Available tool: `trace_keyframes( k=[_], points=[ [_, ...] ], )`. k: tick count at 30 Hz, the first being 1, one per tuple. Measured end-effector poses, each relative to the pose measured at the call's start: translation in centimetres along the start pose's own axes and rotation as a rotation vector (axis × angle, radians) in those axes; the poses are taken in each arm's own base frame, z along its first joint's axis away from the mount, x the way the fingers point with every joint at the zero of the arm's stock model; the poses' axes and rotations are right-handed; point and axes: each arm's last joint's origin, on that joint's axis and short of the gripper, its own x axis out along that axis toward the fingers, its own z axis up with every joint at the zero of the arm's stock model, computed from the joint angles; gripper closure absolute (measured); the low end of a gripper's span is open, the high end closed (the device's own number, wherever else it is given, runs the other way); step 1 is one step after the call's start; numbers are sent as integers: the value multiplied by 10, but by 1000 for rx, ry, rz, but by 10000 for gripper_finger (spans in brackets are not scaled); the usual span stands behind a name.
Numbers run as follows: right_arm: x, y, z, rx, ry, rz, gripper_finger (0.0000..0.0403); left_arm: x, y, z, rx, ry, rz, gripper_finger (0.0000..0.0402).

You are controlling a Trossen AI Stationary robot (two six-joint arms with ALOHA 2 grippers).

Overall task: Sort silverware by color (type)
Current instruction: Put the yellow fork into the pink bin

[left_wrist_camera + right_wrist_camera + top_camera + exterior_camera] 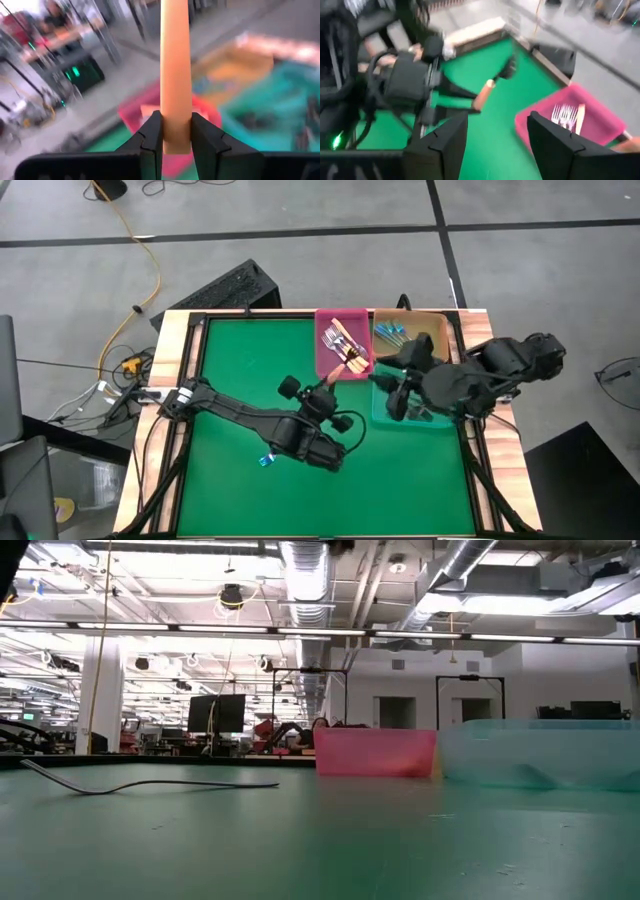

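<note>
Mid-sort. Left tool (176, 131) is clamped on a tan-handled silver fork (175, 70), at the pink plastic bin (343, 345) already holding matching forks. Right tool (492, 137) is half open, empty, over the teal bin (440, 420). 1 slim fork (150, 783) remains on the green table (240, 380).

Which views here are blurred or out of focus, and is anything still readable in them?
Left wrist view: the tan handle clamped in the left gripper is sharp, but the pink bin and room behind are smeared. Right wrist view: streaked throughout, though the right gripper reads as open and forks show in the pink bin. High view: sharp. Low view: bright ceiling lights, a lone fork crisp.
</note>
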Motion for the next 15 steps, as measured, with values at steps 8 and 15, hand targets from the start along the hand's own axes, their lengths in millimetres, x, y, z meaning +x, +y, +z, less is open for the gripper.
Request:
trace_keyframes(
  k=[8, 15],
  points=[
    [-26, 10, 5, -117, -152, 61, 181, -9, 5, 48, 1, -113, -10, 349],
    [-35, 20, 6, -223, -205, 116, 181, -21, -6, 80, 68, -116, -243, 349]
  ],
)
